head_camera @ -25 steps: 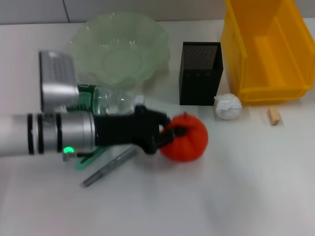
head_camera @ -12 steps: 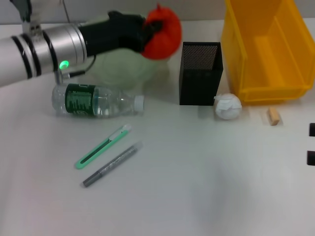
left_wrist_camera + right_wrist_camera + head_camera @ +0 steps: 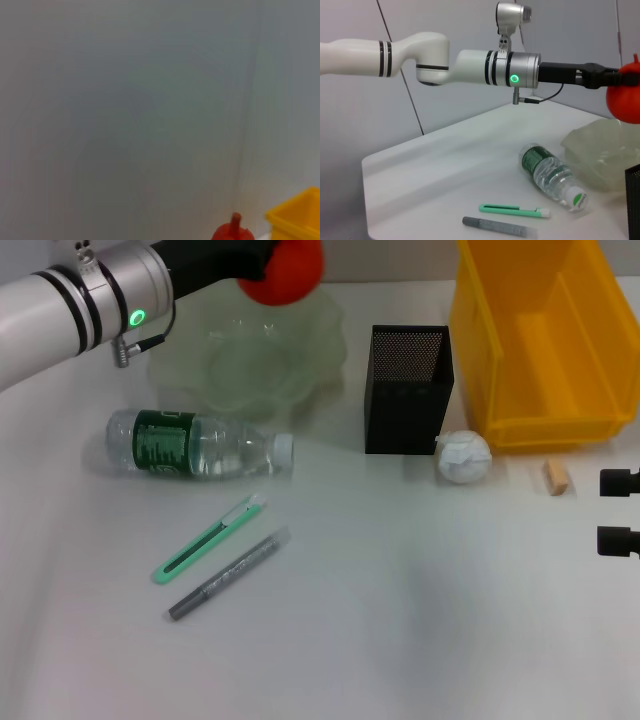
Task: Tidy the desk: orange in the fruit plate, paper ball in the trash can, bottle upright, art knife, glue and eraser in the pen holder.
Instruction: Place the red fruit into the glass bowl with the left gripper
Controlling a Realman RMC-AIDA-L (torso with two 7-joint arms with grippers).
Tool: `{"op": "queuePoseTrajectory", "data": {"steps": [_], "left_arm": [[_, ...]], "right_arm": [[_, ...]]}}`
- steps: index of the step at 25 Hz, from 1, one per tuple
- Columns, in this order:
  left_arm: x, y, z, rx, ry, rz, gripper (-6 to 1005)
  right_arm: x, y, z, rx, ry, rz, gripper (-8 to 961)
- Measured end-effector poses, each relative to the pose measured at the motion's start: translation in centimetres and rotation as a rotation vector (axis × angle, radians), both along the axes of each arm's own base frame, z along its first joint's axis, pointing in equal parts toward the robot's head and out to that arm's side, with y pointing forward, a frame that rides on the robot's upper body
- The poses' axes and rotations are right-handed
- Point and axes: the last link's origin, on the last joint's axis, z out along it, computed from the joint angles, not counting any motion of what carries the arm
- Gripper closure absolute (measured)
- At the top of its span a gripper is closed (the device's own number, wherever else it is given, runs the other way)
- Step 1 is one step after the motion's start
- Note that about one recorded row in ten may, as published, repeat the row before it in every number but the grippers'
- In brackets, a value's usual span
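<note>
The yellow bin (image 3: 540,340) sits far right, the black pen holder (image 3: 407,388) beside it. The left gripper (image 3: 620,79) is clamped on the orange (image 3: 283,270), above the green fruit plate (image 3: 245,350). The right gripper (image 3: 618,511), fingers apart, waits at the right edge.

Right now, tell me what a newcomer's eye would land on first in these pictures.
First, the bright orange held aloft by the left claw above the pale green fruit plate at the table's far left. Next, the big yellow bin at far right, beside the black mesh pen holder. Then the water bottle lying on its side in front of the plate, with the right claw at the right edge.
</note>
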Motion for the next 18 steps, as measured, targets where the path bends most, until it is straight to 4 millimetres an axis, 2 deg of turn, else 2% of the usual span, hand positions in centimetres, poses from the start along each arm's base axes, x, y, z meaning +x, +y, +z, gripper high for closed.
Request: {"op": "queuePoseTrajectory", "data": {"steps": [6,15,18], "left_arm": [[-1.0,0.0,0.3,0.022,0.011,0.032,832],[-1.4,-0.4,0.6,0.023,0.018,0.006,549],[-1.4,-0.4,0.6,0.023,0.018,0.006,442]], "right_arm": [[-0.3,0.3,0.0,0.001,-0.002,0.011,318],[-0.6,1.2,0.2,0.022,-0.025,-0.002,318],[-1.6,2.1,1.0,0.04,-0.083,-0.034,318]]}}
